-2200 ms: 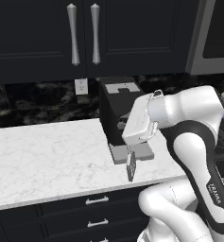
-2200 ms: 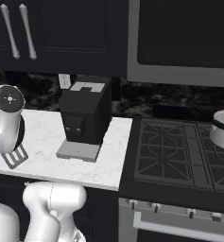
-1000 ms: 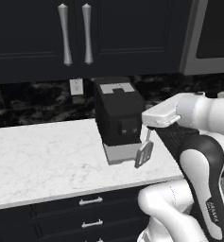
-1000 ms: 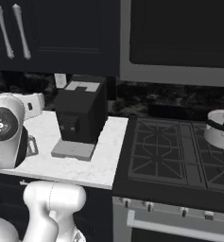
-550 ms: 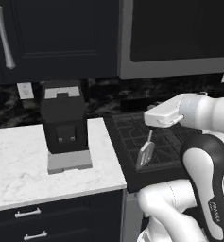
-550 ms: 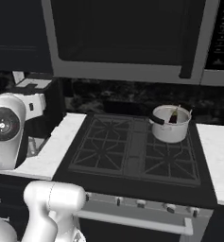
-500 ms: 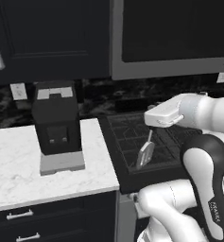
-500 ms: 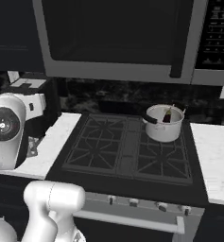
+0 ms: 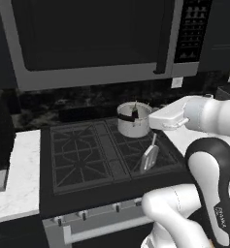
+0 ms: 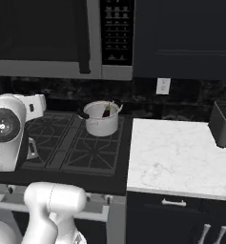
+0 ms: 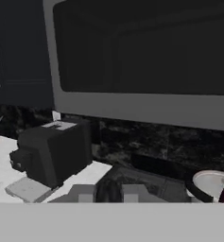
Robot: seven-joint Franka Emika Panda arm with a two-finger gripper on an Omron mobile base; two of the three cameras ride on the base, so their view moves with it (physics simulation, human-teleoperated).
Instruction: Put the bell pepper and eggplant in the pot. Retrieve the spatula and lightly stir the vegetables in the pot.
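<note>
I see the gripper (image 9: 155,131) clamped on the spatula (image 9: 149,156), head hanging down above the stove (image 9: 87,155). The pot (image 9: 134,121) stands just behind, eggplant (image 10: 107,110) inside.

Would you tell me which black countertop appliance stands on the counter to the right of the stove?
The toaster, low with slots on top, on the white counter. The taller coffee machine stands on the stove's other side.
</note>
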